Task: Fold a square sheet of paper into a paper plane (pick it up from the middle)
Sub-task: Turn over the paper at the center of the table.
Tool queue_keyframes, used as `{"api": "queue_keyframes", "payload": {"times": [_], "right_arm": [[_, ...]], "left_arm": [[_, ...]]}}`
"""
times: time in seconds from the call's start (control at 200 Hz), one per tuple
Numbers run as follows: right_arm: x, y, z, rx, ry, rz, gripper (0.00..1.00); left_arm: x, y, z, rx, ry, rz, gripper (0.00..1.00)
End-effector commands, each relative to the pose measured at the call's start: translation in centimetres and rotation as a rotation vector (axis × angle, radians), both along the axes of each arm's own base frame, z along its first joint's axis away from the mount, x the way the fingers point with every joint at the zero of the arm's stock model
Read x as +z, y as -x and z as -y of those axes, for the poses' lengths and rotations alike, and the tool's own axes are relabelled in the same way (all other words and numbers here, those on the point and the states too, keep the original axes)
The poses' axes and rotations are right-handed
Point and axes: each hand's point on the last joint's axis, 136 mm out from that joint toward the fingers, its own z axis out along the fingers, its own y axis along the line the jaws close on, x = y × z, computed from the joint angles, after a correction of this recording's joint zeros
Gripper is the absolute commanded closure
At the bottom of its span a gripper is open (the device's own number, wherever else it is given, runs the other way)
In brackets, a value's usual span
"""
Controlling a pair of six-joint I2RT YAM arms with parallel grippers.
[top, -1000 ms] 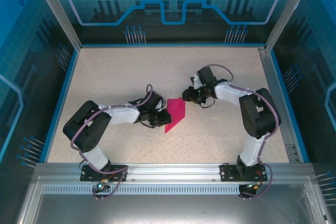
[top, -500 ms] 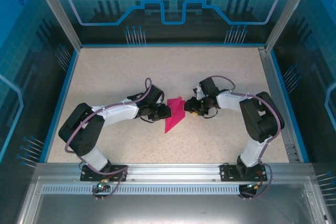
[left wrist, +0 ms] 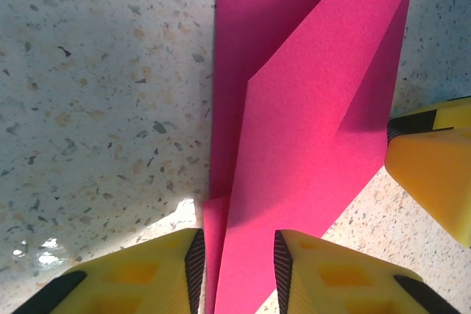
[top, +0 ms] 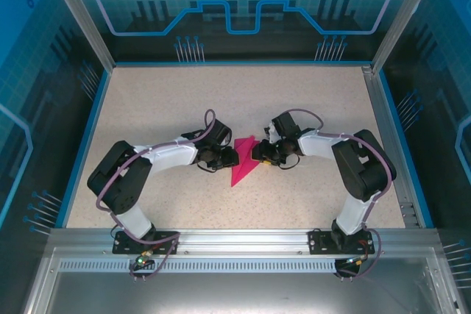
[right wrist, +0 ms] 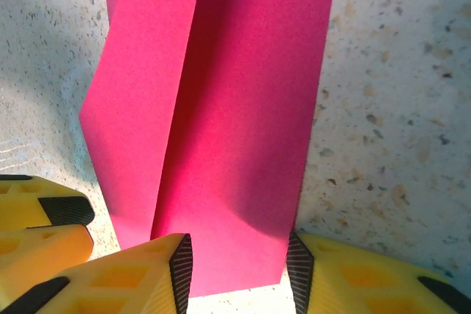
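paper plane [top: 245, 159] lies on the speckled surface [top: 162, 101], roughly mid-surface, nose toward the near edge, wide end away. Both arms close in on it from opposite sides. The left gripper [left wrist: 239, 255] has its jaws part-open, straddling one folded edge, with pink sheet running up through the gap and no visible pinch. The right gripper [right wrist: 237, 262] also has its jaws part-open, astride the other side, paper spanning most of the gap between the pads. Lengthwise crease is clear in both wrist views. In the left wrist view the right gripper's fingers [left wrist: 430, 174] sit just beside the paper's far edge.
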Motion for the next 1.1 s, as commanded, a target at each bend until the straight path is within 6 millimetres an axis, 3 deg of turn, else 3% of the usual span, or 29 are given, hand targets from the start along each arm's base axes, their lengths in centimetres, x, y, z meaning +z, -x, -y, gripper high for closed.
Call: {"api": "queue_keyframes", "payload": {"times": [0.0, 0.54, 0.675, 1.06, 1.095], "right_arm": [[-0.4, 1.2, 0.4, -0.017, 0.013, -0.022, 0.57], [1.3, 0.2, -1.8, -0.066, -0.136, -0.029, 0.59], [1.8, -0.2, -2.4, -0.061, -0.168, -0.016, 0.59], [1.0, -0.6, -3.8, -0.034, -0.188, -0.02, 0.58], [1.8, -1.4, -4.4, -0.026, -0.206, 0.005, 0.58]], "left_arm": [[0.0, -0.2, 0.0, -0.018, -0.029, 0.003, 0.65], [-2.3, 0.3, 0.1, -0.026, -0.05, -0.047, 0.73], [-2.4, 0.3, 0.2, -0.023, -0.046, -0.049, 0.74], [-1.9, 0.2, 0.2, -0.021, -0.044, -0.038, 0.75], [-1.9, 0.2, 0.1, -0.019, -0.043, -0.039, 0.76]]}}
